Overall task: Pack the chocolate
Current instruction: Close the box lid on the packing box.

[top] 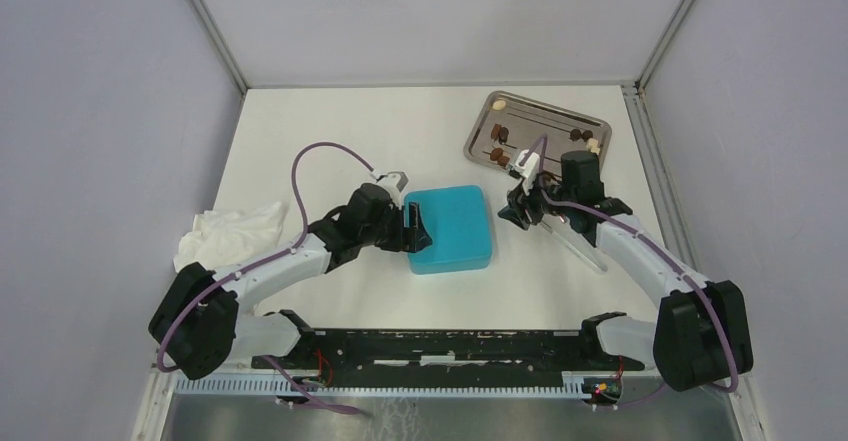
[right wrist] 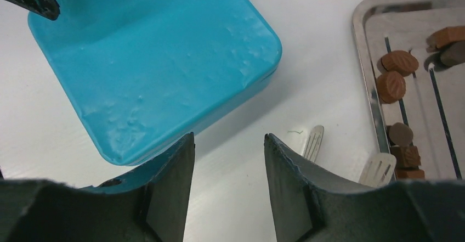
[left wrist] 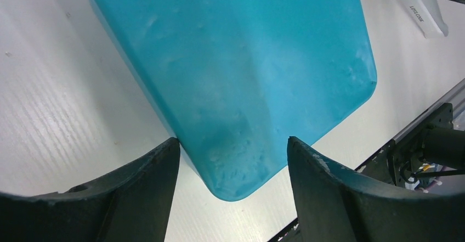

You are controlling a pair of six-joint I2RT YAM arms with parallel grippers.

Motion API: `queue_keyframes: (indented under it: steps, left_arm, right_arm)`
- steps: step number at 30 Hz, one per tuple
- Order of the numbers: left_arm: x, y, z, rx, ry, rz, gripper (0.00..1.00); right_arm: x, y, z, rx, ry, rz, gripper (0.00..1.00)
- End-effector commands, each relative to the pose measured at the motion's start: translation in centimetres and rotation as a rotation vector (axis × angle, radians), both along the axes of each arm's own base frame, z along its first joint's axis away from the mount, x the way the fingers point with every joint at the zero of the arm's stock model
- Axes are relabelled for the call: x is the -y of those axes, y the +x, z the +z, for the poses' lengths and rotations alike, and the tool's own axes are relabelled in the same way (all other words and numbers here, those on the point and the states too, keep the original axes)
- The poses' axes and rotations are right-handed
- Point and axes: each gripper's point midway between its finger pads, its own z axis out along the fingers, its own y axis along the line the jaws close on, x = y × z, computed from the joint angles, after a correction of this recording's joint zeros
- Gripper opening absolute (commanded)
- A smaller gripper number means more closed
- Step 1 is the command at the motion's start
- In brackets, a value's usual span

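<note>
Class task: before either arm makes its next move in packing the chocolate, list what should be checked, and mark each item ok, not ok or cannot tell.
1. Teal box open for filling: not ok, lid on.
2. Chocolates in plain sight on the metal tray: ok.
3. Right end effector open and empty: ok.
4. Tweezers lying free on the table beside it: ok.
5. Left end effector open, jaws astride the box's corner; firm contact: cannot tell.
</note>
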Motion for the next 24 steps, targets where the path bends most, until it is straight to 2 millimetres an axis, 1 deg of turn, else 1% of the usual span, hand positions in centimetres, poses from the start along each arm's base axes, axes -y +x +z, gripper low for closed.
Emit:
queue_keyframes:
  steps: [1, 4, 5, 6, 9, 12, 15, 17, 20, 23, 24]
  left_arm:
    - [2.9, 0.8, 2.9, 0.042, -0.122, -0.038, 0.77]
    - [3.7, 0.2, 2.4, 0.022, -0.128, -0.055, 0.77]
    - [4.2, 0.3, 2.7, 0.034, -0.143, -0.058, 0.77]
    - [4.5, 0.1, 2.6, 0.035, -0.147, -0.059, 0.78]
    - [5.5, -0.3, 2.8, 0.046, -0.157, -0.061, 0.78]
    - [6.3, -0.5, 3.2, 0.065, -0.168, -0.059, 0.8]
    - [6.7, -0.7, 3.6, 0.092, -0.169, -0.042, 0.8]
    - [6.6, -0.8, 4.1, 0.123, -0.17, -0.021, 0.8]
    - [6.0, -1.2, 5.8, 0.183, -0.205, 0.005, 0.8]
    - [5.0, -2.1, 6.8, 0.224, -0.236, 0.005, 0.79]
    - [4.6, -2.3, 6.9, 0.234, -0.24, 0.008, 0.79]
  right_arm:
    - [0.8, -0.1, 1.0, 0.079, 0.018, 0.008, 0.55]
    - [0.9, -0.8, 1.7, 0.113, 0.034, 0.062, 0.57]
    - [1.1, -0.8, 2.0, 0.133, 0.034, 0.067, 0.58]
    - [1.4, -0.9, 2.1, 0.147, 0.032, 0.072, 0.61]
    - [2.1, -1.0, 2.5, 0.191, 0.026, 0.077, 0.65]
    - [2.6, -1.1, 2.5, 0.225, 0.015, 0.08, 0.65]
    - [3.2, -1.1, 2.3, 0.258, -0.016, 0.086, 0.65]
    - [3.7, -0.9, 2.4, 0.283, -0.041, 0.077, 0.65]
    - [4.3, -0.8, 2.7, 0.311, -0.052, 0.065, 0.66]
    - [3.5, -1.8, 2.6, 0.321, -0.011, 0.131, 0.66]
    - [3.0, -2.6, 2.5, 0.323, 0.012, 0.175, 0.66]
